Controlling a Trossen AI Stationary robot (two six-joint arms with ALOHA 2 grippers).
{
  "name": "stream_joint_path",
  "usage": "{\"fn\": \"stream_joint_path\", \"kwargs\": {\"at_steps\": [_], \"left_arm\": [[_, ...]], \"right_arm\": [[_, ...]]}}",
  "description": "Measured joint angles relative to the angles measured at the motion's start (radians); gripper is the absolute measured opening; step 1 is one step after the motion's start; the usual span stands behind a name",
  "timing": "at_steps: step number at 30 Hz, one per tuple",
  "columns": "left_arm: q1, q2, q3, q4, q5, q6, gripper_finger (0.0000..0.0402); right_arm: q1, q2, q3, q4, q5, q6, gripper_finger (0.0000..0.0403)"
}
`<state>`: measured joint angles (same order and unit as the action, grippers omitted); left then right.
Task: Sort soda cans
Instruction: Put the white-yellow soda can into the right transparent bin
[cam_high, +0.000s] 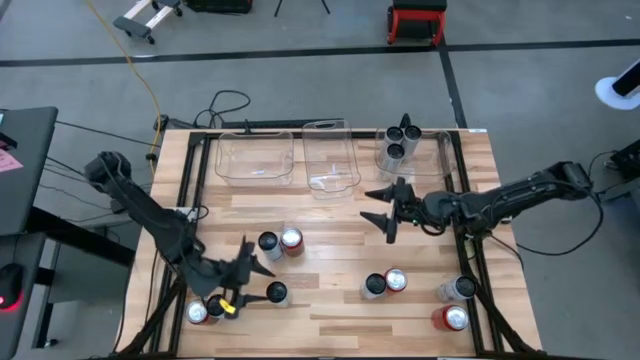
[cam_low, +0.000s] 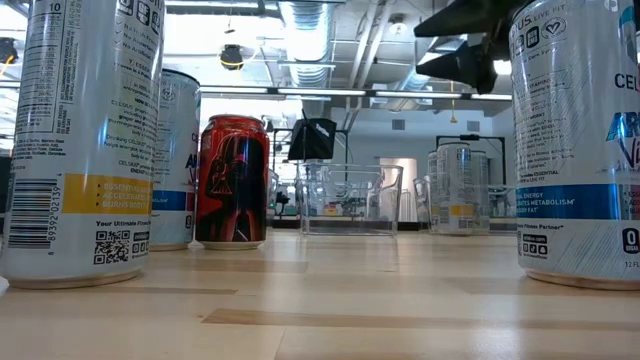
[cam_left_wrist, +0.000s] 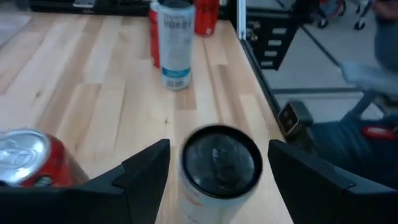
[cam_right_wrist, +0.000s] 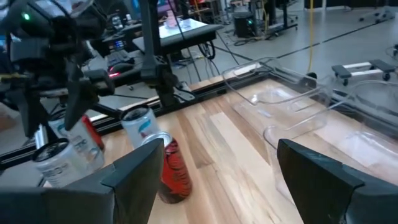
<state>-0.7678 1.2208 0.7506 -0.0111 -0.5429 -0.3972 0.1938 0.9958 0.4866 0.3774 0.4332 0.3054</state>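
Several soda cans stand upright on the wooden table. Near the front left are a dark-topped can (cam_high: 277, 293), a red one (cam_high: 198, 312) and another beside it. A silver can (cam_high: 268, 243) and a red can (cam_high: 291, 240) stand mid-table. Two pairs stand at the right (cam_high: 385, 284) (cam_high: 453, 304), and three cans (cam_high: 398, 140) sit in the right bin. My left gripper (cam_high: 262, 282) is open; its fingers stand on either side of the dark-topped can (cam_left_wrist: 221, 163) with gaps showing. My right gripper (cam_high: 386, 206) is open and hovers mid-table, right of centre.
Three clear plastic bins (cam_high: 255, 158) (cam_high: 331, 155) (cam_high: 425, 150) line the far edge. A red can (cam_left_wrist: 25, 158) stands close beside the left fingers. In the low view, tall cans (cam_low: 80, 140) (cam_low: 580, 140) flank the picture. Bare wood lies between the mid and right groups of cans.
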Motion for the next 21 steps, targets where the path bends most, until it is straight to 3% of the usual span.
{"fn": "stream_joint_path", "kwargs": {"at_steps": [5, 13, 21], "left_arm": [[-0.009, 0.075, 0.0, 0.028, -0.079, -0.036, 0.0292], [-0.015, 0.09, 0.0, 0.051, -0.033, -0.117, 0.0337], [0.006, 0.08, 0.0, 0.065, -0.063, -0.081, 0.0342]], "right_arm": [[0.025, 0.0, 0.0, -0.008, 0.0, 0.0, 0.033], [0.062, 0.0, 0.0, -0.01, 0.0, 0.0, 0.033], [0.075, 0.0, 0.0, -0.007, 0.0, 0.001, 0.033]]}}
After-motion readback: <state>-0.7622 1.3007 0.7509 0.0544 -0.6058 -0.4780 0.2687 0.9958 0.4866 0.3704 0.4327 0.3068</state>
